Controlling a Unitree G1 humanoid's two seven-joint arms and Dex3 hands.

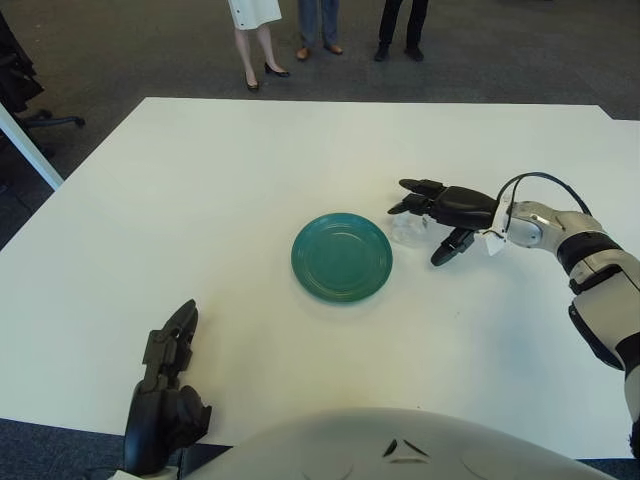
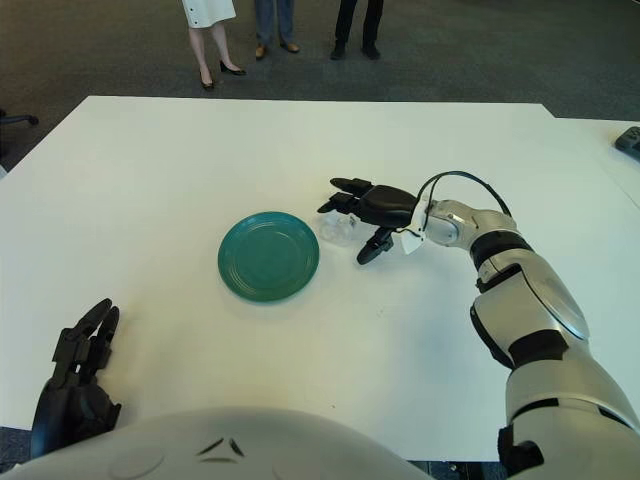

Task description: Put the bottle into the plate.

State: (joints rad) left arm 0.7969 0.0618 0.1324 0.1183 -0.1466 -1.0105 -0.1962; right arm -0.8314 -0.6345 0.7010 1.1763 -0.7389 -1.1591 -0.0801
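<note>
Table [image 1: 200,200]: white top, filling most of the view.
Floor [image 1: 150,50]: dark carpet, lying beyond the far edge of the table.
People [image 1: 320,30]: three standing on the floor past the far edge, showing legs only.
Chair [image 1: 25,95]: dark, showing partly at far left.
</note>
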